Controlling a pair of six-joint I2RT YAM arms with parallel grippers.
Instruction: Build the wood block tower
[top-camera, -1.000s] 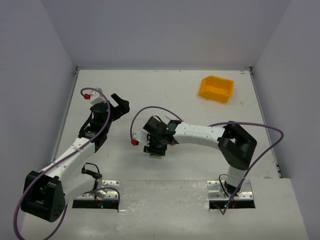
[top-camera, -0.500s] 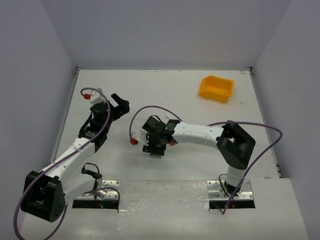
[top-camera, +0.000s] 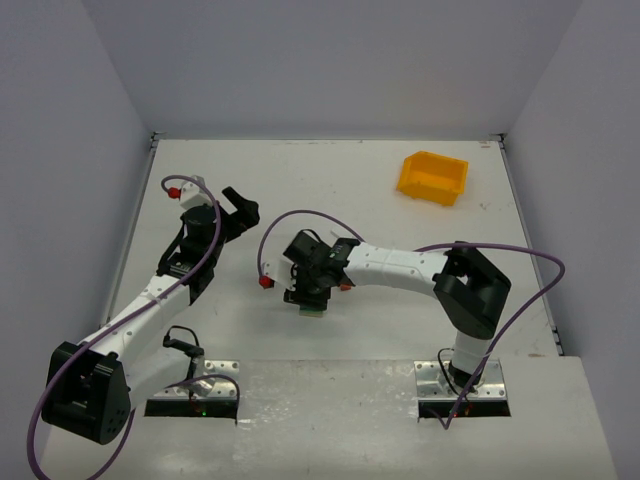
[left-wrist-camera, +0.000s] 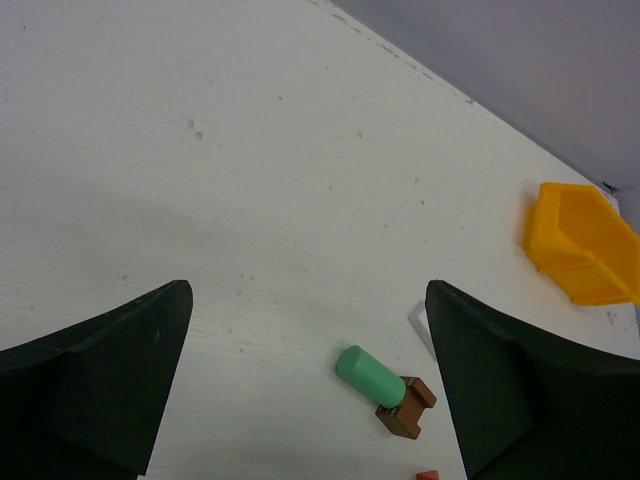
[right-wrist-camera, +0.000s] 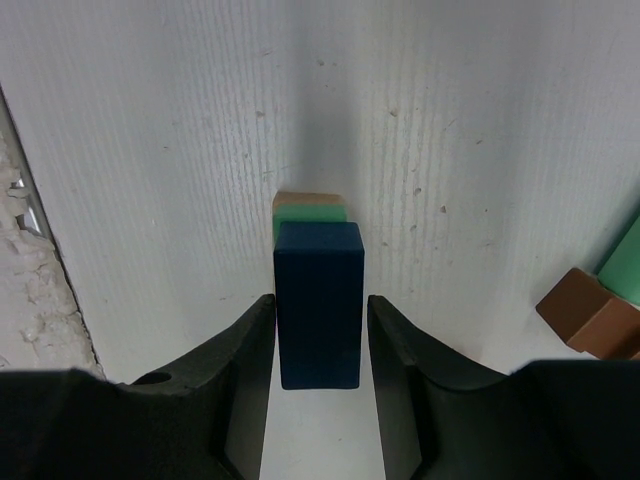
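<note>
The wood block tower stands near the table's middle as a short stack: a dark blue block (right-wrist-camera: 319, 305) on a green block (right-wrist-camera: 310, 213), with a tan one (right-wrist-camera: 300, 198) under it. My right gripper (right-wrist-camera: 320, 300) is closing on the blue block from above. Its left finger touches the block and only a sliver shows at its right finger. From above, the right gripper (top-camera: 310, 298) hides most of the stack (top-camera: 313, 312). A green cylinder (left-wrist-camera: 372, 375) leans on a brown notched block (left-wrist-camera: 408, 407), with a red piece (left-wrist-camera: 428, 475) beside them. My left gripper (left-wrist-camera: 306, 290) hangs open and holds nothing.
A yellow bin (top-camera: 433, 177) sits at the back right and also shows in the left wrist view (left-wrist-camera: 585, 245). The brown block (right-wrist-camera: 590, 315) and the green cylinder (right-wrist-camera: 625, 265) lie just right of the stack. The raised white board (right-wrist-camera: 30, 260) borders the near side.
The right wrist has shifted very slightly to the left over the stack. The left arm has not moved.
</note>
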